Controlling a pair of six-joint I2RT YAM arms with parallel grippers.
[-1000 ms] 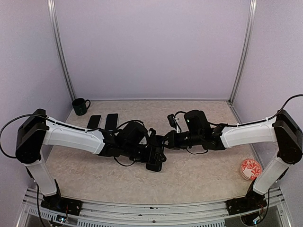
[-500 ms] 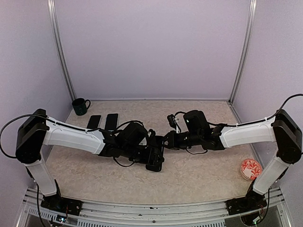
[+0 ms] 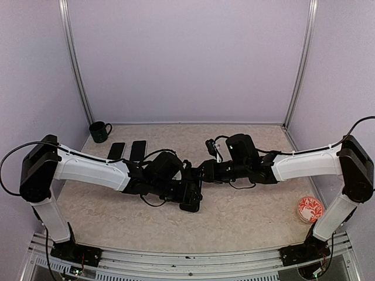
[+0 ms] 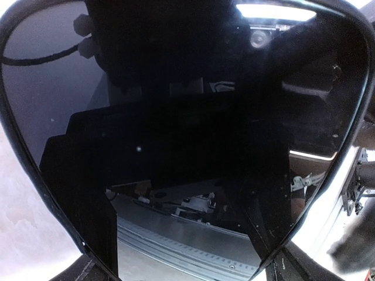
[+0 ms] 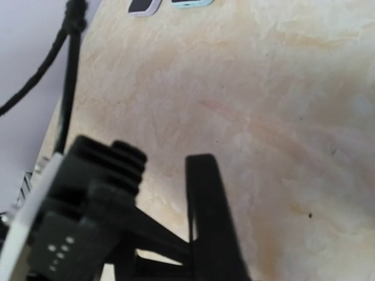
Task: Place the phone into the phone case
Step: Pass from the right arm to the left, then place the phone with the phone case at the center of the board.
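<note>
From above, at the middle of the worktop (image 3: 246, 216), the left fingers (image 3: 191, 196) appear clamped across a black phone (image 3: 190, 205), held low over the surface. The right fingers (image 3: 204, 171) hover just beside it on the far right side, tips pointing toward it, so the two arms nearly meet there. From this height I cannot tell whether those right fingers are parted or closed. Two flat slabs (image 3: 116, 150) (image 3: 138, 150) lie side by side close together to the far left, long axes running away from the arms. Whether either is the case is unclear. At the left wrist, the phone (image 4: 187, 146) fills the picture as a glossy dark screen with a thin rim, stretched sideways between the fingers. At the right wrist, one dark finger (image 5: 205, 211) shows over bare worktop (image 5: 281, 117) with nothing visibly gripped; its partner is not clear. The slabs (image 5: 142, 6) (image 5: 190, 2) peek in at the top edge, so the right arm faces them.
</note>
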